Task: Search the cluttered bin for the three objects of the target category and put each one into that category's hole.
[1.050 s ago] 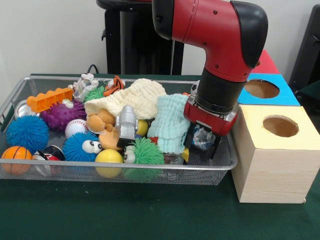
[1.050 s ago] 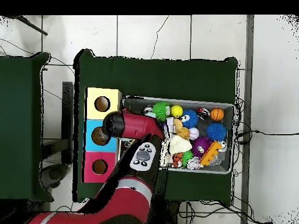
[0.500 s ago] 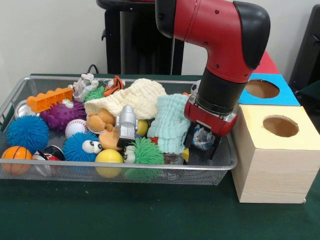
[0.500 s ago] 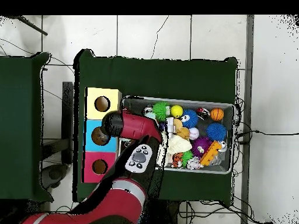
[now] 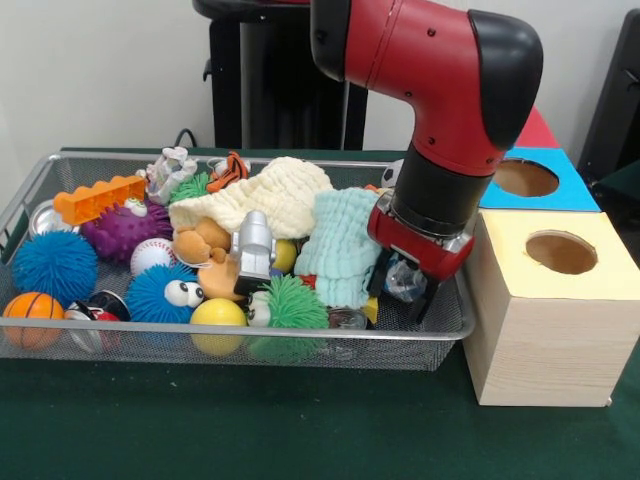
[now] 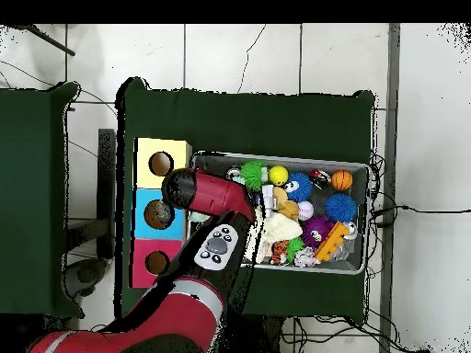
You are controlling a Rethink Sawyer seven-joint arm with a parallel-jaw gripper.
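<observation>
green table (image 5: 250,430), wire bin (image 5: 240,345), tiled floor (image 6: 239,55) beyond.

Teal cloth (image 5: 343,247) and bin wall (image 5: 462,300) hem the fingers (image 5: 379,275) closely.

Front camera low and close across the table, overhead camera high, straight down (both share the bin (image 5: 440,325) (image 6: 361,165))

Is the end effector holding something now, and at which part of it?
That cannot be told. The end effector is around a clear, crumpled-looking object at the bin's end nearest the boxes; whether it is gripped, and at which part, cannot be told.
</observation>
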